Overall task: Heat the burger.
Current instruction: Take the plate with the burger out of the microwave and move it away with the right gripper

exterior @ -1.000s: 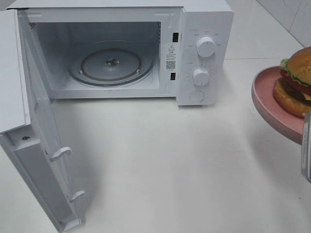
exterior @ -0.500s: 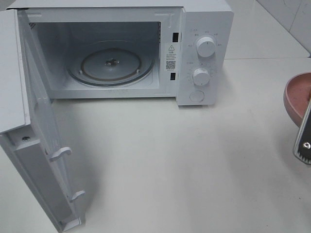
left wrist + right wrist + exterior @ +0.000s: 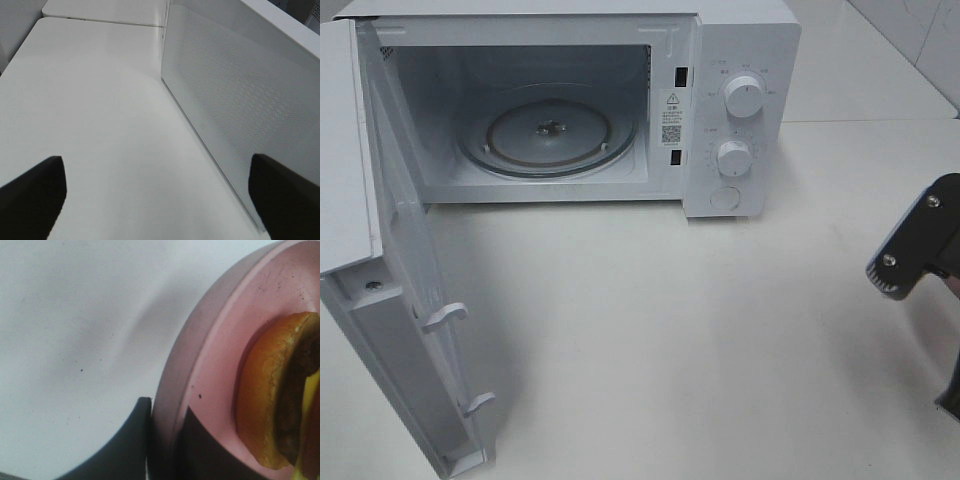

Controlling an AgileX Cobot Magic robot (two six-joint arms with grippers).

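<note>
burger (image 3: 272, 390): small golden-bun one on shallow pink round plate (image 3: 210, 370), now gone from the high view
right pincer (image 3: 165, 440): clenched on plate rim, pulled back
left pincer (image 3: 155, 200): released
white microwave (image 3: 550, 110): open, unloaded

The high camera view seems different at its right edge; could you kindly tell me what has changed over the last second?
The pink plate with the burger has slid out of the high view to the right; only the right pincer shows there, clamped on the plate's rim throughout. The microwave, its open door and the empty glass turntable stayed put.
</note>
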